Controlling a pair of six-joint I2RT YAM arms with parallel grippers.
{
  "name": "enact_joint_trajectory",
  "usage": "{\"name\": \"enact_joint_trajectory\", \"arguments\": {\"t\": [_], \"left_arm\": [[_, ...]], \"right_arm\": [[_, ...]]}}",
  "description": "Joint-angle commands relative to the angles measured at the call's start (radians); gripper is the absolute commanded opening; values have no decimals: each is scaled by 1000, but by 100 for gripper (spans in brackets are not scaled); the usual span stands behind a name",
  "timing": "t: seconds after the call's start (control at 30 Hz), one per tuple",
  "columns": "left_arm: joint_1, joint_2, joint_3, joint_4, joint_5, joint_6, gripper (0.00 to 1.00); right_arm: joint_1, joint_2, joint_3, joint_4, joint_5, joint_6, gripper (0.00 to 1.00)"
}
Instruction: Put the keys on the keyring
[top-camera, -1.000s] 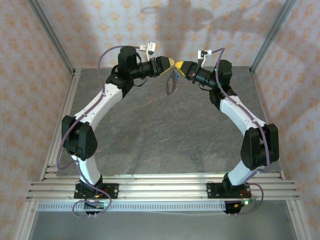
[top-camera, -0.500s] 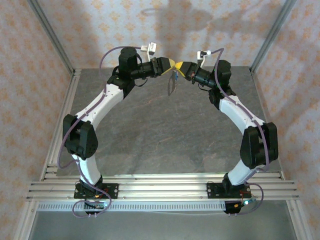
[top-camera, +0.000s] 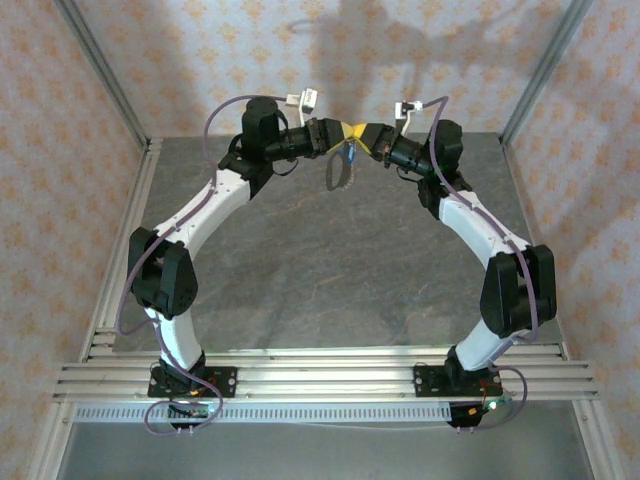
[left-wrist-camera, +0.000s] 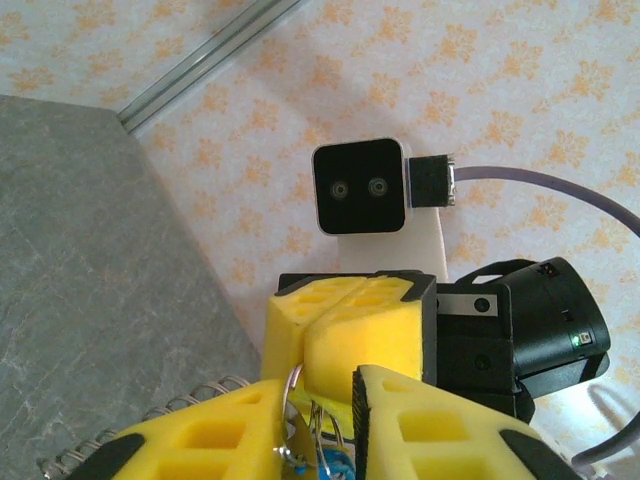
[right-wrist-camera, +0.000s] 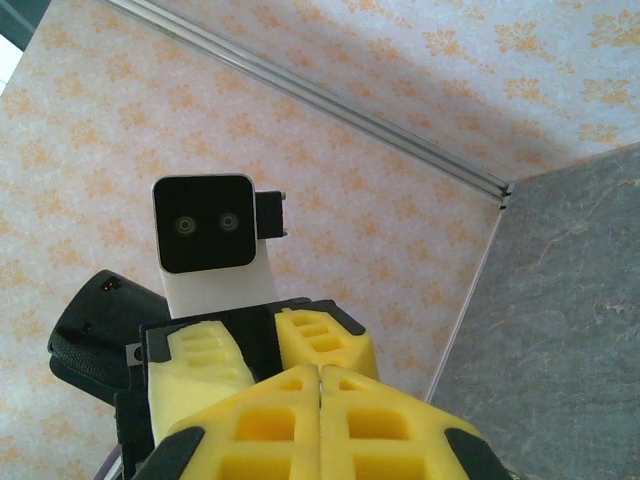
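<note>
Ring (top-camera: 339, 172) hangs in mid-air above the far part of the table (top-camera: 320, 260), right under the spot where the two pincers meet tip to tip. The key (top-camera: 352, 152), a speck of blue, sits high on it, just beneath those tips. The right pincer (right-wrist-camera: 320, 400) is pressed fully closed. In the left wrist view the wire loop runs up to its tips, so it seems to be what carries the ring. The left pincer (left-wrist-camera: 322, 425) stands narrowly parted, with the wire and the blue key head between its pads (left-wrist-camera: 420, 430); whether they press on either I cannot tell. A coiled strand (left-wrist-camera: 150, 425) trails off to one side.

Handling, as I judge it: both things are very light, hard and smooth, so weight is no worry, but slipping and twisting are. The thin wire looks springy and will likely swing or turn if held at a single point, so pinch across it, close to the key. The key is far smaller than a pad. Take it flat by the blue head and leave its hole free for threading. The broad yellow pads should grip well enough, though they hide much of the work.
</note>
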Motion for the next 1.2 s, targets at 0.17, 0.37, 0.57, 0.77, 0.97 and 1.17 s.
{"name": "enact_joint_trajectory", "arguments": {"t": [0.17,0.37,0.57,0.77,0.97,1.17], "left_arm": [[-10,-8,-25,59,29,2,11],[-14,-5,-25,69,18,-4,4],[-18,-9,-33,81,-5,-8,0],[-19,-27,-65,106,-57,-35,0],[-24,-41,-104,165,-96,-77,0],[-37,-48,-126,207,-109,-102,0]], "right_arm": [[-10,-7,20,39,2,-16,0],[-11,-10,16,37,-5,-19,0],[-14,-19,17,16,-3,-25,0],[-66,-66,-29,23,56,14,26],[-108,-164,-159,35,133,23,29],[-105,-251,-274,-17,197,-48,32]]}}
